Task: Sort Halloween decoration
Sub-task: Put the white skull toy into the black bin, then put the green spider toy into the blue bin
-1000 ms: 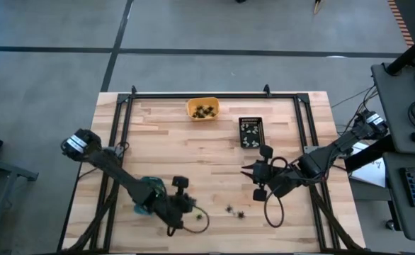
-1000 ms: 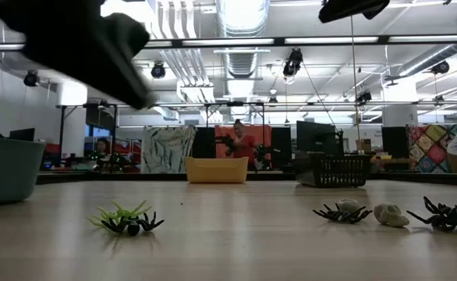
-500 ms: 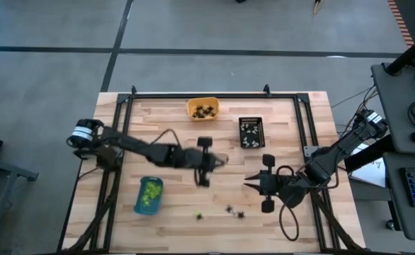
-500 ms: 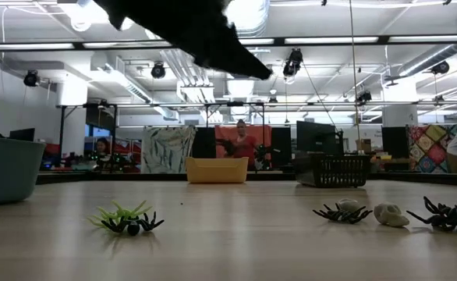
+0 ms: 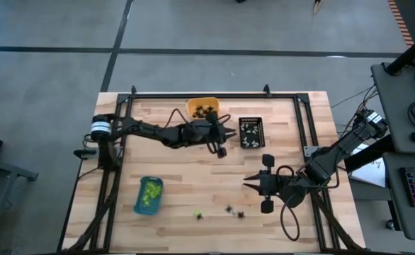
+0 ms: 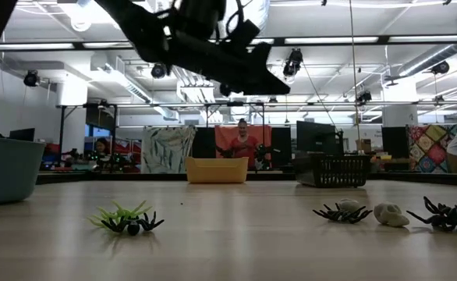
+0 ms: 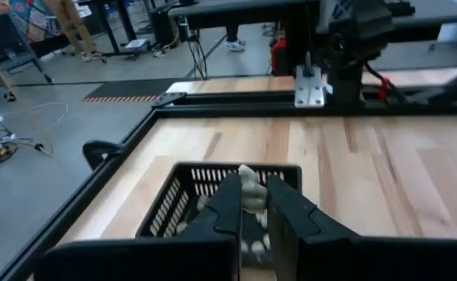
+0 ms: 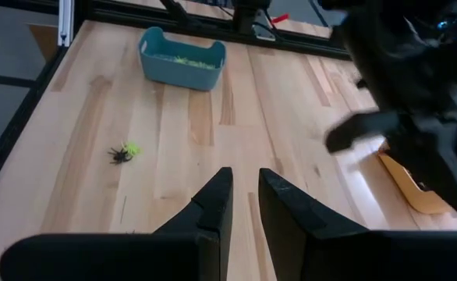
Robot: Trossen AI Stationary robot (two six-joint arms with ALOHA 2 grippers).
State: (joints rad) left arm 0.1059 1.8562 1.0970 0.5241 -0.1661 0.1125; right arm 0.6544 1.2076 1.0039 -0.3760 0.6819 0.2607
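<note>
High view shows the left gripper [image 5: 224, 140] stretched across the table [image 5: 179, 177] near the far edge, between the orange tray [image 5: 202, 108] and the black tray [image 5: 250, 132]. Its left wrist view shows the fingers [image 7: 232, 204] pinched on a small whitish trinket [image 7: 249, 188], held above the black tray [image 7: 183, 204], which has more whitish pieces inside. The right gripper [image 5: 246, 178] hovers over the right-hand middle of the table, its jaws nearly closed with a slim gap and nothing between them. A blue tray [image 5: 149, 195] with lime-green pieces sits near the left front. Loose on the wood near the front edge lie a green and black spider pair [image 5: 199, 214] and more black spiders [image 5: 236, 210], with a whitish piece [image 6: 390, 215] among them in the low view.
</note>
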